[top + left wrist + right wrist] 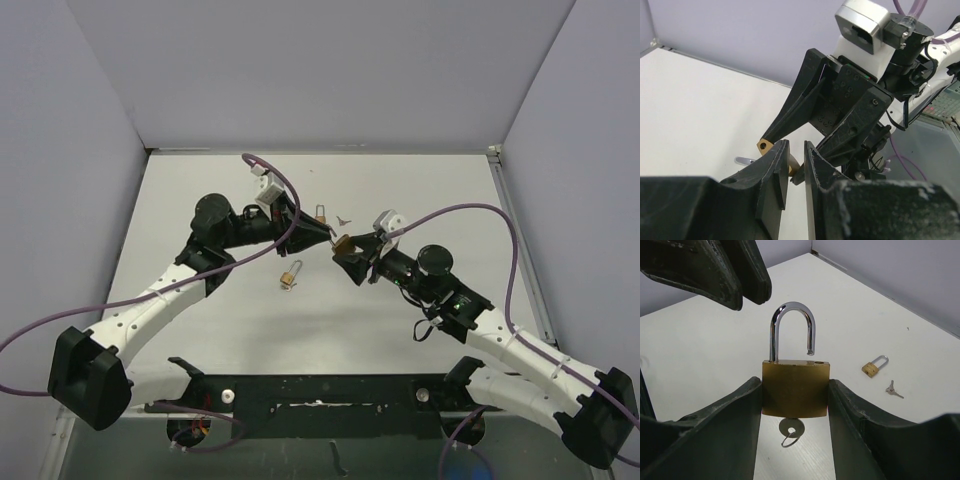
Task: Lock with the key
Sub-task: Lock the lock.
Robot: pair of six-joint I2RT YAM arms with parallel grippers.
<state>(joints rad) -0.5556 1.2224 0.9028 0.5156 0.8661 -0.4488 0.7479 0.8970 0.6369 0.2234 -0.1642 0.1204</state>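
My right gripper (349,249) is shut on a brass padlock (795,387), gripping its two sides and holding it above the table. Its silver shackle (792,325) is open, with the free end lifted above its hole. A key (791,428) with a wire ring sits in the keyhole on the underside. My left gripper (324,233) is closed to a slim gap with nothing between its fingers (735,275). It hovers just above and left of the shackle. In the left wrist view a brass corner of the padlock (765,146) shows past my fingertips (780,155).
A small brass padlock (874,367) and a small loose key (893,389) lie on the white table (200,200) behind the grippers. Another small padlock (290,277) lies nearer the front. Grey walls close the back and sides.
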